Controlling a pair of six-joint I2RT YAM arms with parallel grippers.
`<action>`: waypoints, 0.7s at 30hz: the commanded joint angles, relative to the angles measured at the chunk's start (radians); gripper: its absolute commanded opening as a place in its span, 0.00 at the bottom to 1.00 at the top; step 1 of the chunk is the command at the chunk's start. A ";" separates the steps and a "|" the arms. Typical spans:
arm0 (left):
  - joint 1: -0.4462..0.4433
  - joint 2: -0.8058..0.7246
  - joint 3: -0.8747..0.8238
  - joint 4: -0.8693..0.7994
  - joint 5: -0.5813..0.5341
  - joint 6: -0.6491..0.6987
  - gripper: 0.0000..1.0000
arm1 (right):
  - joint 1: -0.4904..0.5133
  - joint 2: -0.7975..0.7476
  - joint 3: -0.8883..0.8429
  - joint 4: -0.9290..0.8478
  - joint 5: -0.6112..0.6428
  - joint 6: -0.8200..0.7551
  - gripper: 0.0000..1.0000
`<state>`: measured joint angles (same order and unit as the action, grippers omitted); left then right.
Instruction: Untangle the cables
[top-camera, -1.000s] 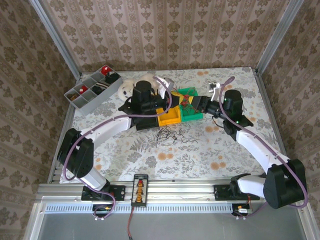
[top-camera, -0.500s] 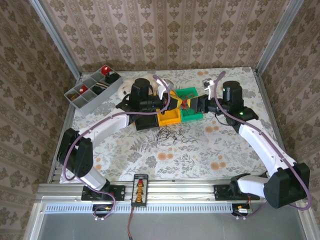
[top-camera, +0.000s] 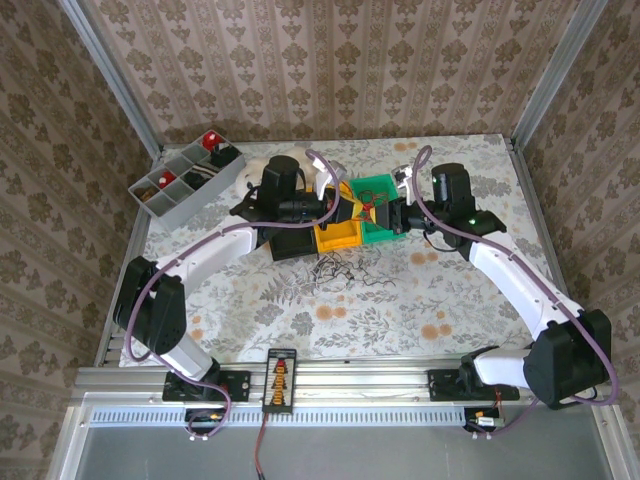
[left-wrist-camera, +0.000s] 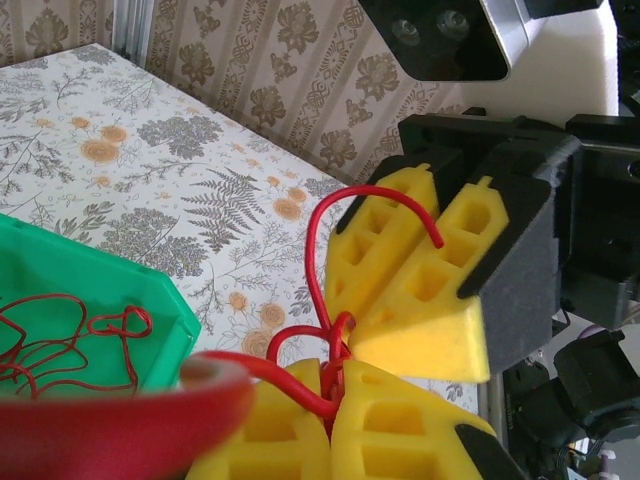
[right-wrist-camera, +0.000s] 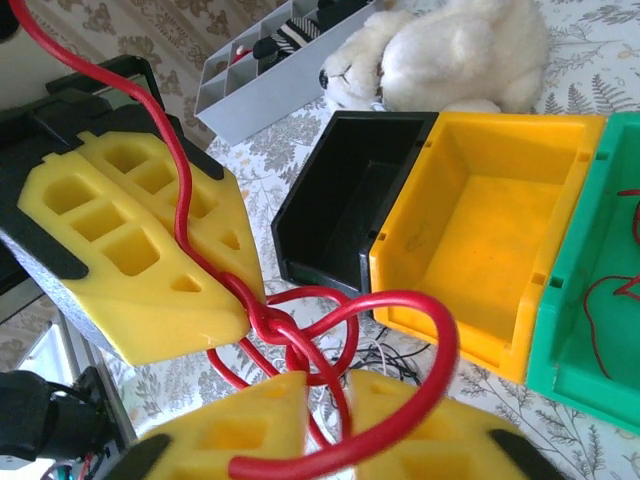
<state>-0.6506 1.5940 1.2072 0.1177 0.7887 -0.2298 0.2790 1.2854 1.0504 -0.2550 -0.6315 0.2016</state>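
1. While pinched closed, the left gripper (left-wrist-camera: 330, 380) clamps, and the right gripper (right-wrist-camera: 338, 390) (both yellow-padded) is closing on, one thin red knotted wire (right-wrist-camera: 285, 335).
2. It hangs between them, near the yellow plastic bin (right-wrist-camera: 490, 230); thin black wires (top-camera: 337, 268) lie apart.
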 joint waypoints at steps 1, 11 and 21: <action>-0.003 -0.017 0.033 0.007 0.058 0.021 0.00 | 0.009 0.012 0.023 -0.003 0.012 -0.013 0.10; 0.001 -0.010 0.025 0.016 0.055 0.011 0.36 | 0.010 0.007 -0.028 0.115 0.000 0.098 0.00; 0.058 -0.026 -0.026 0.105 0.053 -0.058 0.48 | -0.038 -0.017 -0.100 0.296 -0.067 0.274 0.00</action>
<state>-0.5987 1.5940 1.1954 0.1745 0.8131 -0.2638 0.2531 1.2854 0.9577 -0.0429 -0.6518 0.4110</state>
